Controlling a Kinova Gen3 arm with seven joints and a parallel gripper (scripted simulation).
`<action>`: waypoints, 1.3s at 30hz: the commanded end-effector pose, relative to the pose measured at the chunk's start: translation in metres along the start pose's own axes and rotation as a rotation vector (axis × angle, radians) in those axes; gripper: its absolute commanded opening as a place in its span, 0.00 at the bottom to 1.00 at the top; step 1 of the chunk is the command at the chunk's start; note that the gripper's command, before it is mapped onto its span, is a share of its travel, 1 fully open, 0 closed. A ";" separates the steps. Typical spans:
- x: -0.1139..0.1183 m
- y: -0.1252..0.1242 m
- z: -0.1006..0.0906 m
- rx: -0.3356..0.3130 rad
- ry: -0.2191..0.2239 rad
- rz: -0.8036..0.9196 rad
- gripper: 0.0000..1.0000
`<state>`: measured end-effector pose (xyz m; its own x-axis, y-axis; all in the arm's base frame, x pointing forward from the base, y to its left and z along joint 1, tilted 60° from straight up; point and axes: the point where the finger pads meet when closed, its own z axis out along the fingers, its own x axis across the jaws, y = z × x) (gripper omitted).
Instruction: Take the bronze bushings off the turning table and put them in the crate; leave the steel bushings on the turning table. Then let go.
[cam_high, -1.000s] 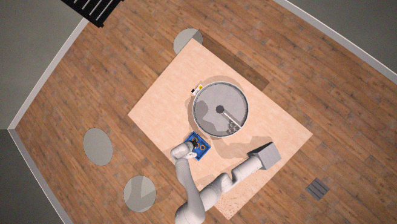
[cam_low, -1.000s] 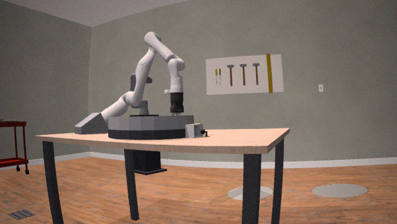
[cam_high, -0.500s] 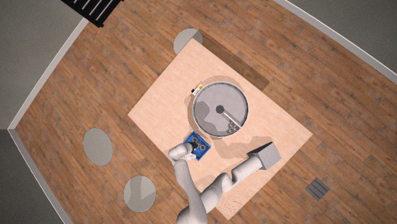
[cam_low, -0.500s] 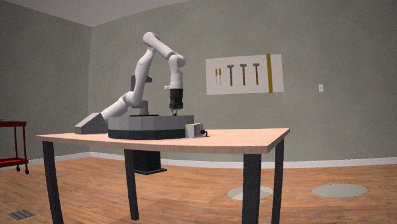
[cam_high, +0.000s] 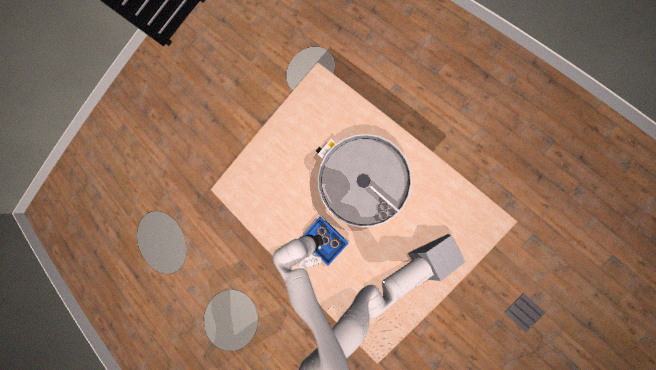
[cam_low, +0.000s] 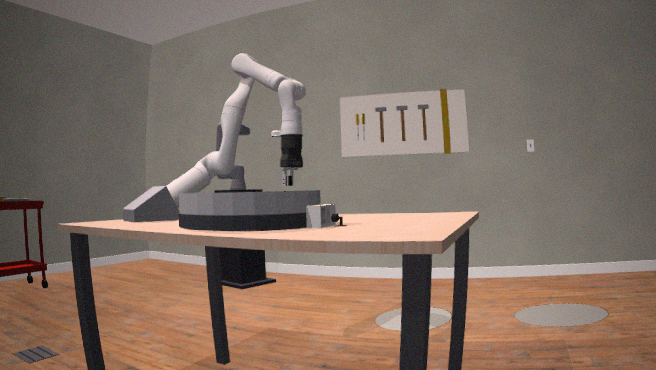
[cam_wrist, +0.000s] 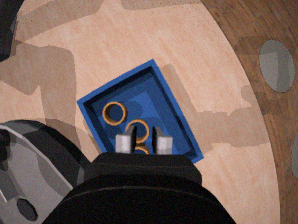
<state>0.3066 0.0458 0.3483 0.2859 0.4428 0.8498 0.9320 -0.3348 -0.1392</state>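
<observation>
The blue crate (cam_high: 329, 258) (cam_wrist: 175, 107) holds three bronze bushings. One bronze bushing (cam_high: 335, 243) (cam_wrist: 114, 104) lies apart from the other two, a second bronze bushing (cam_high: 325, 244) (cam_wrist: 145, 125) lies nearer the crate's middle, and the third bronze bushing (cam_high: 322, 227) shows beyond it, partly hidden by the gripper in the wrist view. My gripper (cam_low: 288, 181) (cam_wrist: 144, 135) is partly open and empty, pointing down above the crate. The grey round turning table (cam_high: 370, 155) (cam_low: 250, 202) carries several steel bushings (cam_high: 384, 210) in a cluster beside its bar; no bronze one shows there.
A pale bar (cam_high: 384, 198) reaches from the turning table's hub to its raised rim. A small white box (cam_high: 326, 149) (cam_low: 320, 216) with a black knob stands at the rim. The arm's grey wedge base (cam_high: 445, 257) (cam_low: 150, 205) stands on the same wooden table.
</observation>
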 end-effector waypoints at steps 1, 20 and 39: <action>0.001 0.005 -0.028 -0.019 0.008 0.004 0.47; 0.001 0.005 -0.051 -0.019 0.007 0.003 0.47; 0.001 0.005 -0.051 -0.019 0.007 0.003 0.47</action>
<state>0.2996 0.0028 0.3740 0.2873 0.4363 0.8527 0.9271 -0.3505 -0.1330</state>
